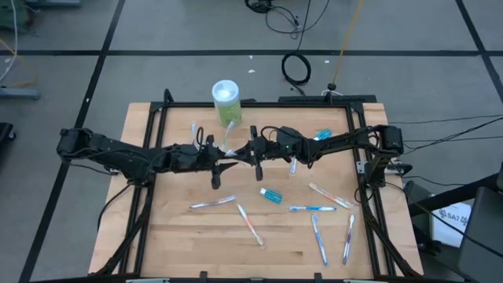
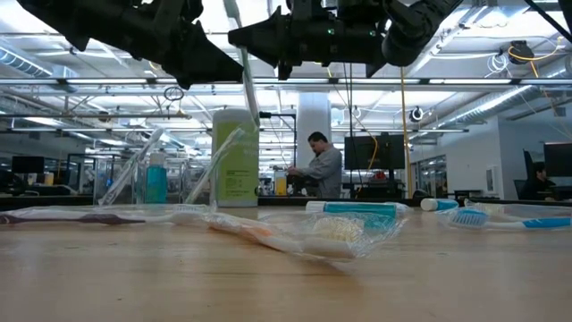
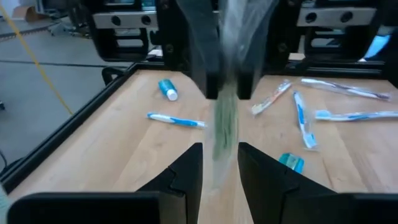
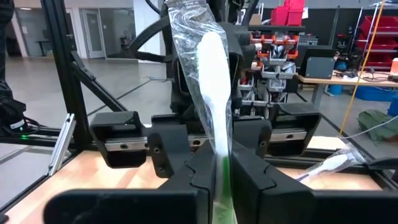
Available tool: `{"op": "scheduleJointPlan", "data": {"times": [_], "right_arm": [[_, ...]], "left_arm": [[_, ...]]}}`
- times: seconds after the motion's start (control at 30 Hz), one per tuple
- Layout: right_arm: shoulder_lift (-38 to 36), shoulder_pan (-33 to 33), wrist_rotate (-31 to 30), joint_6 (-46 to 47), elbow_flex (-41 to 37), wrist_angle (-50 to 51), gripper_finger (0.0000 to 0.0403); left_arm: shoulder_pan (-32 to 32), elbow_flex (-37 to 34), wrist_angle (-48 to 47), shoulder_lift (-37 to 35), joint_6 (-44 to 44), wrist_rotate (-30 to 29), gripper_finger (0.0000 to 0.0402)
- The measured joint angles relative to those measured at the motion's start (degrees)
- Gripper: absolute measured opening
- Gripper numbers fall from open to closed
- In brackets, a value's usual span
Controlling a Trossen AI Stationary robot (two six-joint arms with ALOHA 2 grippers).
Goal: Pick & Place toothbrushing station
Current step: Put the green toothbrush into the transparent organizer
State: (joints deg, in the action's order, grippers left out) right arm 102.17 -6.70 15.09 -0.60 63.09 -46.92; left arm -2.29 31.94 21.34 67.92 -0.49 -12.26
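Evidently, a wrapped toothbrush (image 4: pixel 211 74) is held in the air above mid-table, between both arms, seemingly for a handover. It is clamped by the right gripper (image 4: pixel 222 171), fingers narrow on it, while the left gripper (image 3: pixel 221 158) stands partly parted around the wrapper; whether it grips cannot be told.

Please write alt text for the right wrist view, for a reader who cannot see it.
The right hand is shut on a wrapped toothbrush that stands up between its fingers. The left hand faces it closely from behind the brush. Another wrapped toothbrush tilts up over the wooden table.
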Motion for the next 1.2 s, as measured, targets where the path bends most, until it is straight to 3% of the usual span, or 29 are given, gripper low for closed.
{"op": "scheduleJointPlan", "data": {"times": [0.13,0.3,0.47,0.6,0.7,1.0,1.2], "right_arm": [[0.02,0.00,-0.01,-0.20,0.00,0.02,0.0020],[0.02,-0.30,0.14,-0.09,0.00,0.00,0.0022],[0.02,-0.46,-0.11,-0.09,0.00,0.04,0.0020],[0.02,-0.46,-0.13,-0.09,0.00,0.02,0.0021],[0.02,-0.44,-0.13,-0.08,0.00,0.02,0.0022],[0.04,-0.44,-0.17,-0.06,0.00,0.49,0.0022],[0.07,-0.44,-0.24,-0.13,0.00,0.59,0.0024]], "left_arm": [[1.88,0.00,0.30,0.00,0.24,2.36,0.0111],[3.52,0.00,1.55,0.00,1.67,10.90,0.0146],[4.37,0.06,4.42,0.00,5.61,10.26,0.0199],[5.10,0.09,6.28,0.55,6.08,10.12,0.0214],[5.51,0.09,6.53,1.09,6.24,10.74,0.0199],[5.60,0.09,11.60,5.15,6.23,10.78,0.0097],[5.60,0.09,11.78,5.20,5.89,10.83,0.0050]]}}
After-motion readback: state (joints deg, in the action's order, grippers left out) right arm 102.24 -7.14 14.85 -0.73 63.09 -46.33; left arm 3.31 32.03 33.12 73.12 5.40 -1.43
